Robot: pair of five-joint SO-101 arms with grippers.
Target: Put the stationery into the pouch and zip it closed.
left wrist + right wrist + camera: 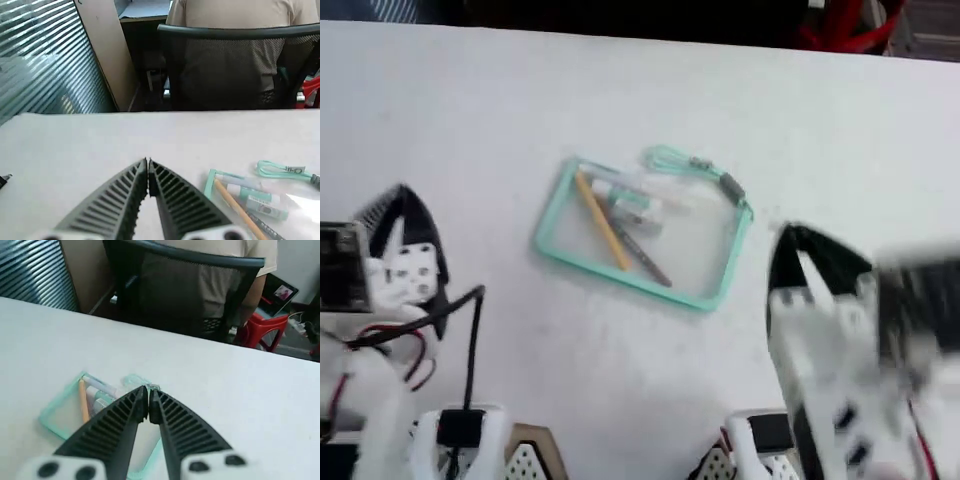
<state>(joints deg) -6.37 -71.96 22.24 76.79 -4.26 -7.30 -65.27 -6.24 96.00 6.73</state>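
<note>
White table (75,145), 1 black mesh chair (235,65) behind it.
The chair stands just past the table's far edge; to one side of the chair are a beige panel (102,50) and slatted window blinds (45,55), to the other 1 red stool (260,327).

The worktop (620,90) is seen from above by a fixed high camera. Wrist cameras are set low, close behind the left tool (148,162) and right tool (148,390), faced toward a chair (230,65). The pouch (695,252) is shared by all views.

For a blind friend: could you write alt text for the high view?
A clear, mint-edged pouch holding a yellow pencil and other stationery lies on the table. The left gripper and right gripper flank it, both shut.
</note>
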